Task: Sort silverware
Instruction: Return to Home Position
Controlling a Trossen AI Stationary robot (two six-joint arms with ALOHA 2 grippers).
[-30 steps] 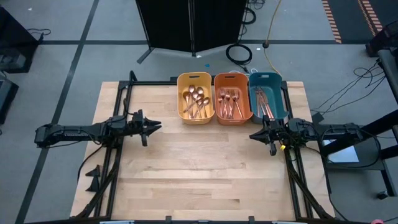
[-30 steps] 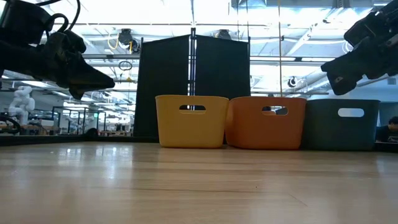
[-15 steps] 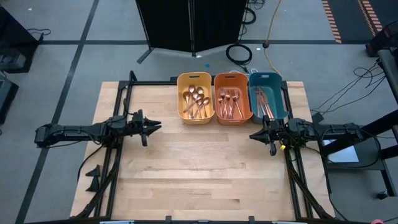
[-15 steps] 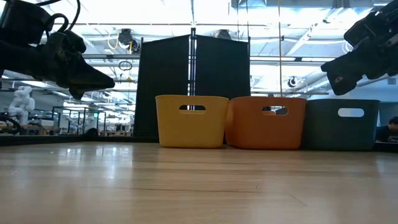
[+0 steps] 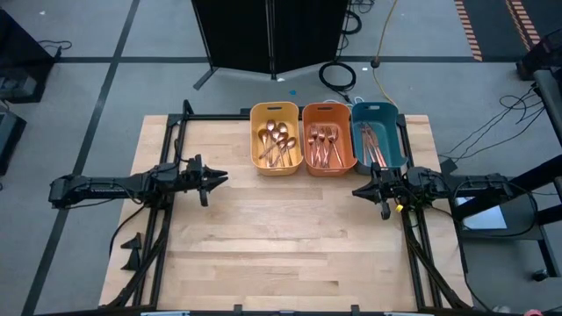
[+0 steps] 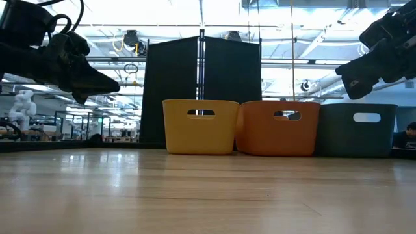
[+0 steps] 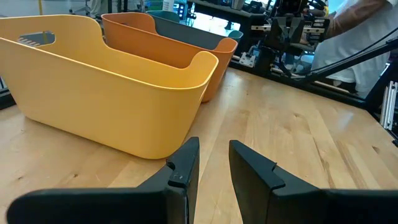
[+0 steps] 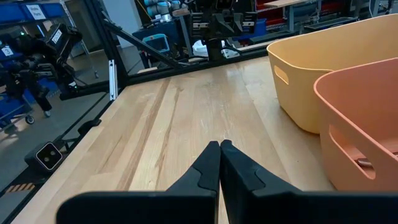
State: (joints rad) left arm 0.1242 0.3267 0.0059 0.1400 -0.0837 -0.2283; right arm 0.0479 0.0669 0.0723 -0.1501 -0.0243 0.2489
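Both arms parked low over the tabletop (image 5: pixel 281 254); I see no change from a second ago.

Nearest me, the left gripper (image 5: pixel 223 178) hangs above the left part of the tabletop, pointing inward. Its fingers (image 7: pixel 186 163) stand a little apart and hold nothing. The right gripper (image 5: pixel 356 191) hangs above the right part, its tips pressed together on nothing, just in front of the teal bin (image 5: pixel 397 140). Beyond both, along the far edge, all the silverware (image 5: pixel 327 146) lies sorted in three bins set side by side. The spoons (image 5: pixel 277 142) are in the yellow bin (image 5: pixel 255 140), well apart from the left gripper. What I read as forks (image 5: pixel 323 140) are in the orange bin (image 5: pixel 329 109), and the knives (image 5: pixel 372 146) are in the teal bin, closest to the right gripper.
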